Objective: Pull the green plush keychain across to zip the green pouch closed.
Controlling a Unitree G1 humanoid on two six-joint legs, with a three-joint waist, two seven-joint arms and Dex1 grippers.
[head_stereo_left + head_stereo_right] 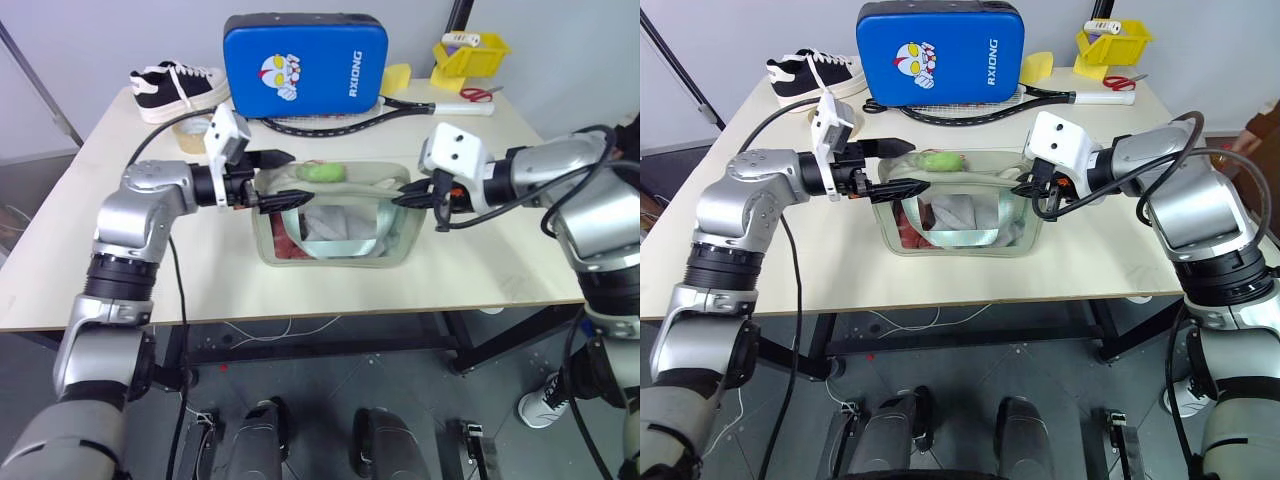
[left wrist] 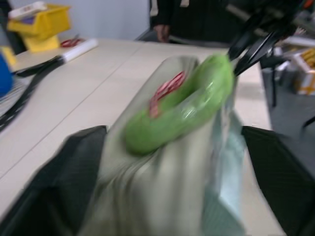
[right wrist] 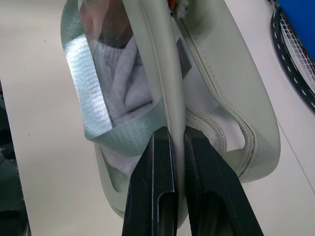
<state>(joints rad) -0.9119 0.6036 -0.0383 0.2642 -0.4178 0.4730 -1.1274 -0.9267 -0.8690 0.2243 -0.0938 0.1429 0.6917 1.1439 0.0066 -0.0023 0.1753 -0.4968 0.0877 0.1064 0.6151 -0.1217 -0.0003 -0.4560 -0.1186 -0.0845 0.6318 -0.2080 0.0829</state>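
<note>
Partly, green plush keychain (image 2: 182, 105) blurred.

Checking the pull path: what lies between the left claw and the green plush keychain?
Nothing but the green pouch's top edge: left claw open beside green plush keychain, left eye view.

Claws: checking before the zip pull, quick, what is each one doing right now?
Left claw: open, fingers either side of the green pouch's end, near the green plush keychain.
Right claw: shut on the pouch's edge.
</note>
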